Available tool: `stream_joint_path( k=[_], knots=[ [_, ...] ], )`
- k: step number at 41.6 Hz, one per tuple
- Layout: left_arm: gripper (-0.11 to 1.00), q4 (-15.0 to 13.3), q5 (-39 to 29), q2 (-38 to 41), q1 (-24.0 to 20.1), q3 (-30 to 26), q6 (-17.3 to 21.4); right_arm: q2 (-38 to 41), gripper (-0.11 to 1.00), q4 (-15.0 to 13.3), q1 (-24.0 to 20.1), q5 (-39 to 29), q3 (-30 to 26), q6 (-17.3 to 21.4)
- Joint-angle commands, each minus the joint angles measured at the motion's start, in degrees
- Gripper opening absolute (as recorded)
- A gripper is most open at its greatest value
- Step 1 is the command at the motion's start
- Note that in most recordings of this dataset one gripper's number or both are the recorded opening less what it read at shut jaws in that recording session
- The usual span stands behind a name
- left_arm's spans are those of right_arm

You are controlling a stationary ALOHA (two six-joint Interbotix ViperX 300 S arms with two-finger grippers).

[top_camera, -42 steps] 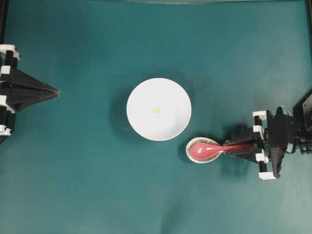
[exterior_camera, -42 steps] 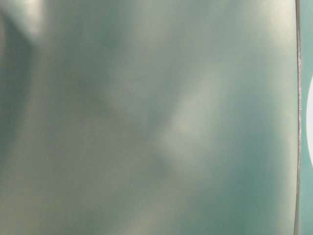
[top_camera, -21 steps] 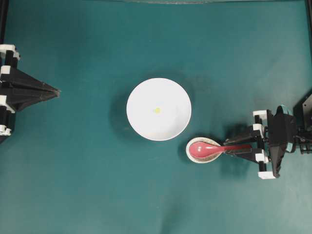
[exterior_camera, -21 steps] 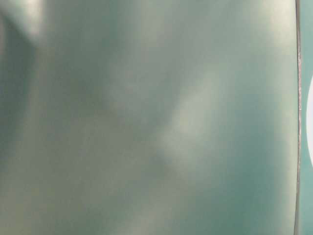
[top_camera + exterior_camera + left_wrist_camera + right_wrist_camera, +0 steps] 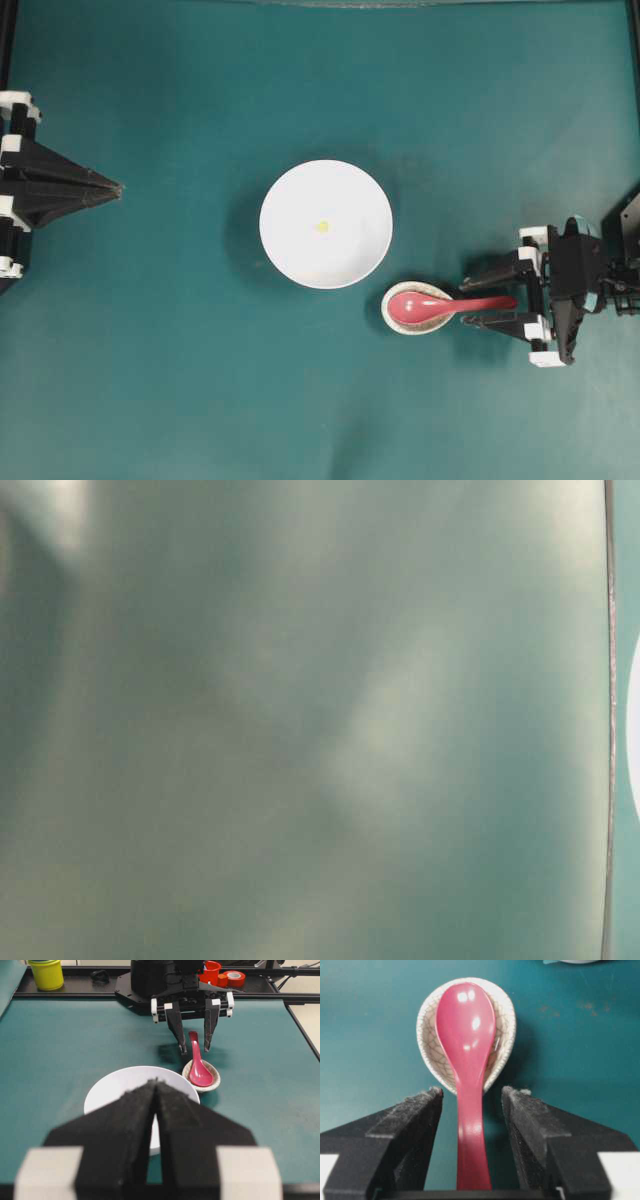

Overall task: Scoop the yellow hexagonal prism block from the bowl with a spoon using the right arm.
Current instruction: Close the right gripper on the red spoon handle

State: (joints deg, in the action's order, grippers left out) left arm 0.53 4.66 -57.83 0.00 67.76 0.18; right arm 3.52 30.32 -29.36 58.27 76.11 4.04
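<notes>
- left gripper [image 5: 112,186] idle at the tabletop's [image 5: 180,380] left edge, fingers pressed together.
- yellow hexagonal prism block [image 5: 322,227] lies in the white bowl [image 5: 290,250] — not yet scooped.
- red-pink spoon [image 5: 440,305] rests in the speckled dish [image 5: 398,322] just right of the bowl.
- right gripper [image 5: 472,297] spread wide, straddling the handle — grasp, scoop and lift all remain.

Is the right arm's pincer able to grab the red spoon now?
Probably yes. The right pincer is open with the spoon handle lying between its fingers, nothing in the way. The scoop rests in the small speckled dish. It only needs to close.
</notes>
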Motion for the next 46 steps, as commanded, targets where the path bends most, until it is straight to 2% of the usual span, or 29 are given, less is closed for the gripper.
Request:
stream_joint_path(
  k=[1,46],
  knots=[
    [0.01,0.18,0.35,0.53,0.09,-0.79,0.09,-0.97,0.56,0.09,-0.26,0.26,-0.44,-0.09],
    [0.01,0.18,0.35,0.53,0.00,-0.79,0.09,2.02,0.56,0.00,-0.26,0.53,-1.49,-0.26]
  ],
)
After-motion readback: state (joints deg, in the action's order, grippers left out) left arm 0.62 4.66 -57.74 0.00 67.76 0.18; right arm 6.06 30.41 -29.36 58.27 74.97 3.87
